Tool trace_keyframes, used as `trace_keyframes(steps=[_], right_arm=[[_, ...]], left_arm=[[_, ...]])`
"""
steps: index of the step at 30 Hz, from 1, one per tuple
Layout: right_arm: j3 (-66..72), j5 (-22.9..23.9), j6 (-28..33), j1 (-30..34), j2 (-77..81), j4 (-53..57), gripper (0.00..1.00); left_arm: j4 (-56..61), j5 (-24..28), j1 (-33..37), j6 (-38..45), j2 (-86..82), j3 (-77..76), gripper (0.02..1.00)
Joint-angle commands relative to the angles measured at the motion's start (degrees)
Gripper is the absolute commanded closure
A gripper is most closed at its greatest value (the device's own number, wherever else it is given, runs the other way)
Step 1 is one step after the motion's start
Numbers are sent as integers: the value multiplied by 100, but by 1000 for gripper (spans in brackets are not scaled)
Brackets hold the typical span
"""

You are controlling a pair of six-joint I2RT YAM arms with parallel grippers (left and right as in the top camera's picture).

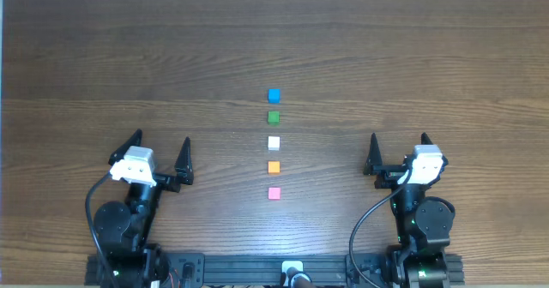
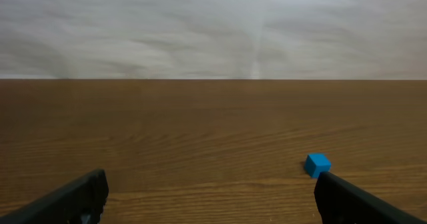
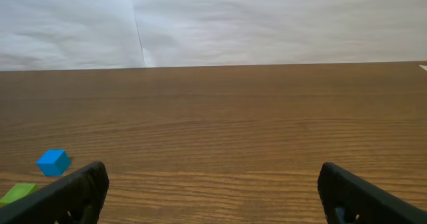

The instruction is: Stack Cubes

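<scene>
So, nearest the bases, the two arms sit one each side of the wooden table (image 1: 429, 48). The left gripper (image 1: 161, 141) has its jaws spread wide, and the right gripper (image 1: 399, 139) is spread just the same. Bare wood shows through both gaps.

The cubes lie single file down the middle between the arms, each apart from its neighbour. They're well clear of either set of jaws and outside both gaps. Going away from the bases it runs pink cube (image 1: 274, 193), orange cube (image 1: 274, 166), white cube (image 1: 274, 142), green cube (image 1: 274, 117), then blue cube (image 1: 274, 95). From above, the white one sits about level with the fingertips.

The top view gives you the whole row of five, while the wrist cams catch the far end of it. In the left wrist view the left gripper (image 2: 209, 177) frames plain wood. The blue cube (image 2: 317, 165) sits just past the tip of the row-side finger (image 2: 360, 207), off to the side of the gap. In the right wrist view the right gripper (image 3: 212, 169) looks the same, with the blue cube (image 3: 53, 161) beyond its row-side finger (image 3: 73, 197). There's also a green sliver (image 3: 19, 193) closer in. It's probably the green cube, but the frame edge cuts it off. Past the table's far edge is a pale wall (image 3: 267, 24).
</scene>
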State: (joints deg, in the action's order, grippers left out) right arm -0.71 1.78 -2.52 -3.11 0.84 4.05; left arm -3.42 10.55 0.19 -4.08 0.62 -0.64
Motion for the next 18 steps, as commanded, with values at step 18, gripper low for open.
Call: trace_keyframes(steps=[18], right_arm=[[42,-68,46,-35,-57,7,7]], left_arm=[[-2345,1709,-2594,-2122,4730,-5287,25]])
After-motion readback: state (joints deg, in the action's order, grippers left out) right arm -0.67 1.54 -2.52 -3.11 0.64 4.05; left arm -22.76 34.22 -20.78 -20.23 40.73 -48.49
